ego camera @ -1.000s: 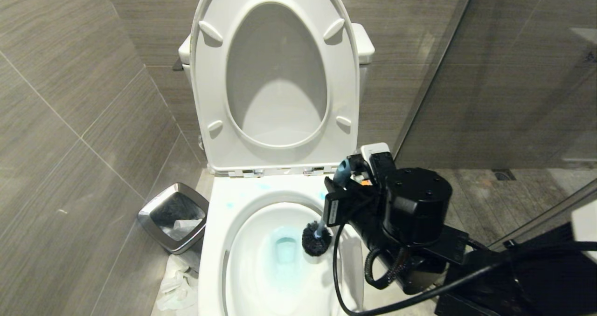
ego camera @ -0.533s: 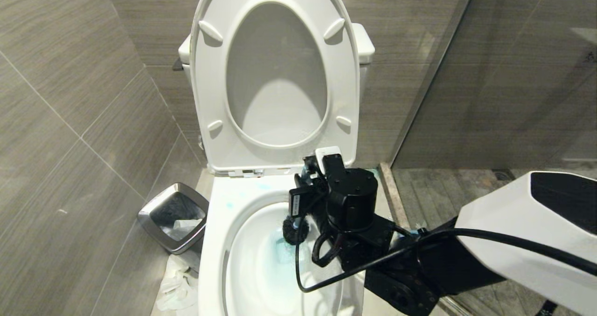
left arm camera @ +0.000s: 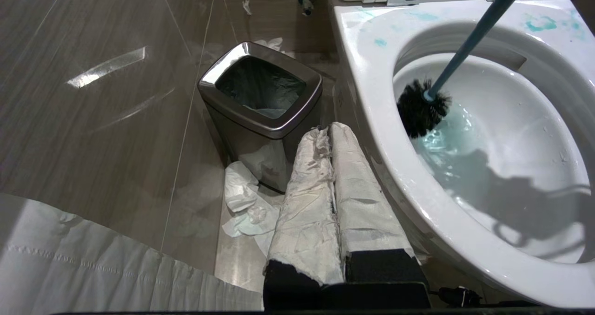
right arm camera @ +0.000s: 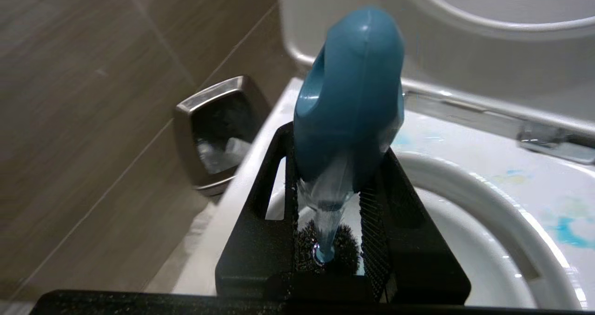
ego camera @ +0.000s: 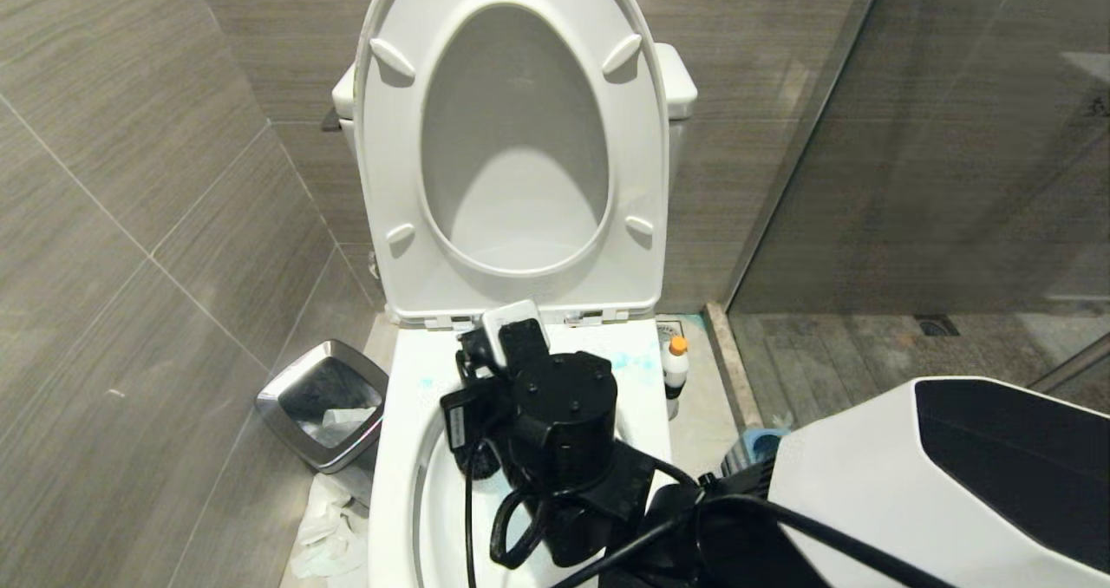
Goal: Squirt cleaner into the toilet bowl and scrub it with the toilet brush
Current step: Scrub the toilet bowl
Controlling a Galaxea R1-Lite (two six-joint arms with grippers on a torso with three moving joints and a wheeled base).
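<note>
White glazed ceramic fills my screens — the toilet bowl point(ego camera: 395, 449), seat and lid tipped up against the cistern, blue cleaner smears on its flat rim and blue-tinted water in the basin.

Item, right gripper point(right arm camera: 332, 199): I have it over the bowl's left inner side, arm reaching in from the lower right of the head view, wrist bent so the black wrist housing sits above the basin and hides most of it. Its black fingers point(right arm camera: 395, 213) are drawn in narrow, clamped on either side of the toilet brush point(left arm camera: 458, 55) just below the looped blue-grey handle end.

Item, brush: shaft slanted down into the bowl, the round black bristle head point(left arm camera: 420, 108) against the left inner wall at the edge of the water.

Item, left gripper point(left arm camera: 332, 175): parked low beside the toilet's left flank, outside the head view. Its two fingers, wrapped in worn white padding, lie pressed together with nothing between them, pointing towards the steel bin.

Item, cleaner point(ego camera: 675, 364): white bottle with orange cap, upright on the floor just beside the bowl's right rear corner, apart from both grippers.

Item, square steel bin point(ego camera: 323, 401): on the floor left of the bowl — dark liner, some paper inside. Crumpled tissue point(left arm camera: 244, 203) lies on the floor tiles at its foot.
</note>
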